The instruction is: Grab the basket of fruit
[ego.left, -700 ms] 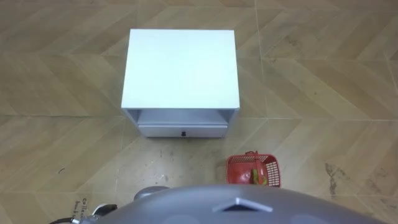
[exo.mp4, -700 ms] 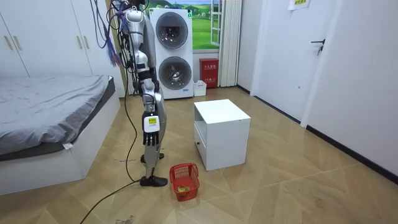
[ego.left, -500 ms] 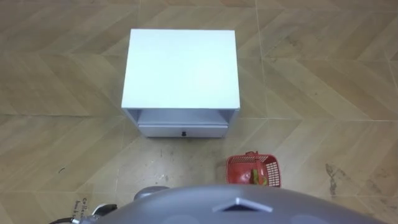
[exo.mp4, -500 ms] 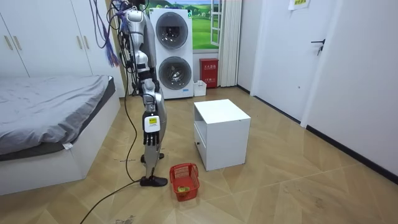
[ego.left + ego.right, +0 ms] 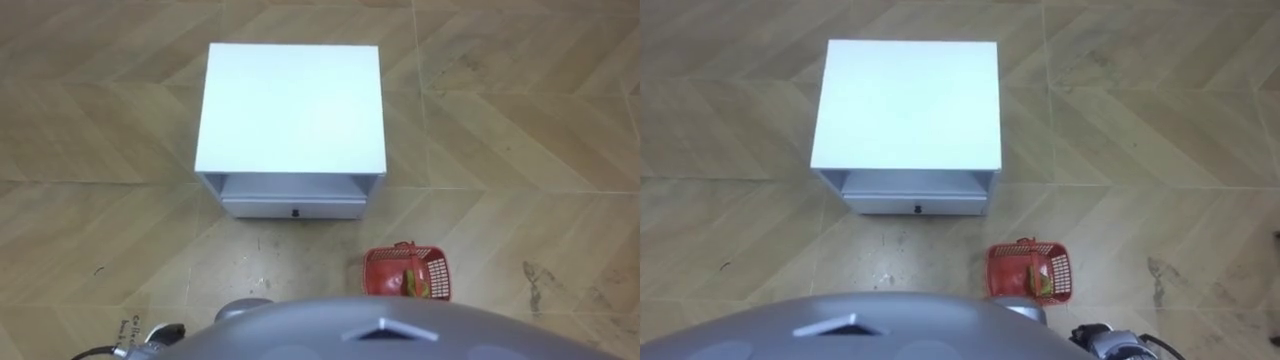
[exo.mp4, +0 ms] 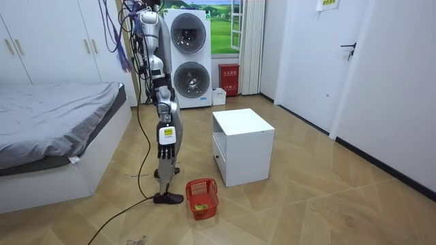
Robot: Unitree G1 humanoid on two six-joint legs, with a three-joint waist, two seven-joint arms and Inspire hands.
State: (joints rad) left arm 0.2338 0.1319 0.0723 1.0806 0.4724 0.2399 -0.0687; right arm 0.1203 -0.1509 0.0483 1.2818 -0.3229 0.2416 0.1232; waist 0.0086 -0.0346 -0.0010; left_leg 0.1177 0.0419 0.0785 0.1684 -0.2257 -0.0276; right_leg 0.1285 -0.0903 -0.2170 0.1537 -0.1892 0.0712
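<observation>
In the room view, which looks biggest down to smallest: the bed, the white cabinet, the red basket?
1. bed, cut off by the frame yet plainly largest
2. white cabinet
3. red basket

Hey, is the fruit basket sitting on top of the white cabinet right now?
No, the red fruit basket stands on the floor in front of the white cabinet.

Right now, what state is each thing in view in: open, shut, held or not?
fruit basket: upright on the floor, fruit inside, not held.
cabinet drawer: shut.
right hand: open, hanging at the robot's side.
washer doors: both shut.
room door: shut.
</observation>
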